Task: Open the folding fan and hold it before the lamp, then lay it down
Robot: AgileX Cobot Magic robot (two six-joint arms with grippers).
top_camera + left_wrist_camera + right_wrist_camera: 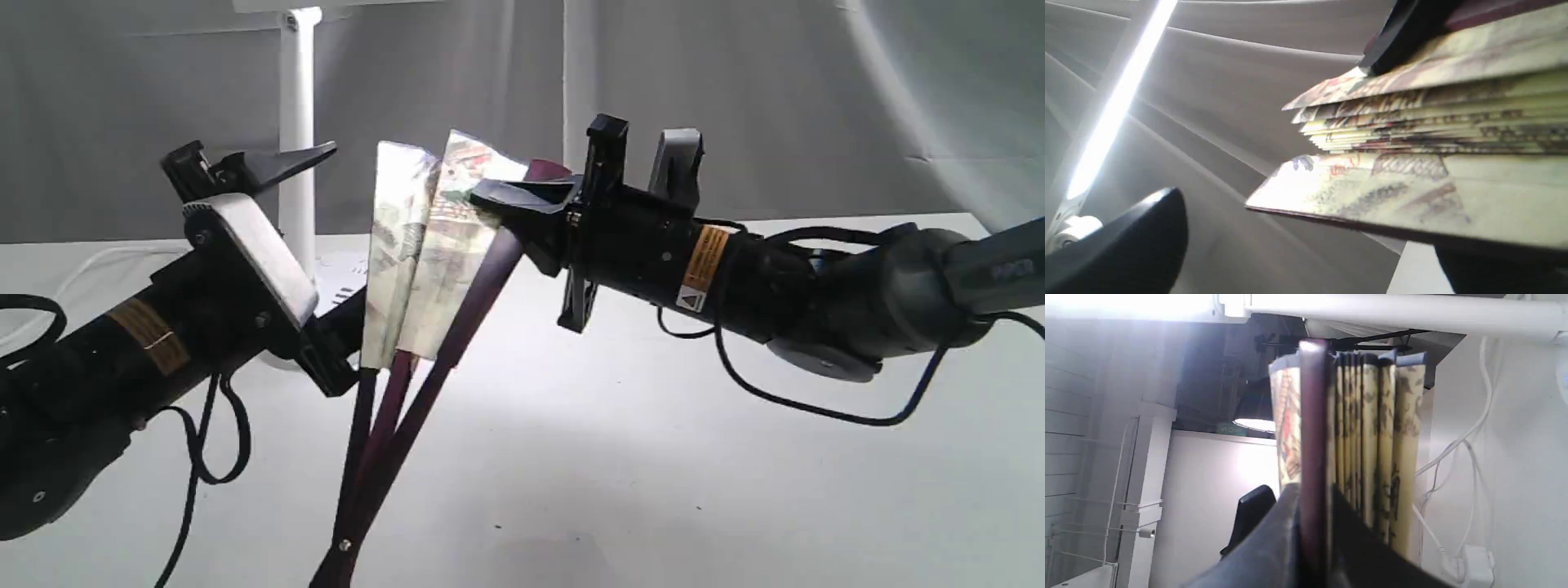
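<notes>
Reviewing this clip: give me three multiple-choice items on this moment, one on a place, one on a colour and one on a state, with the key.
1. In the exterior view, where does the lamp post stand relative to the folding fan?
A. Behind it, to its left
B. In front of it
C. Lying flat

2. What colour are the fan's ribs?
A. White
B. Dark maroon
C. Green

3. How is the right tool?
A. Open, away from the fan
B. Shut on the lamp
C. Shut on the fan's guard

Key:
1 A: the white post rises behind the fan's left edge.
2 B: the bare sticks below the paper are maroon.
3 C: the right wrist view shows it pinching the maroon guard.
</notes>
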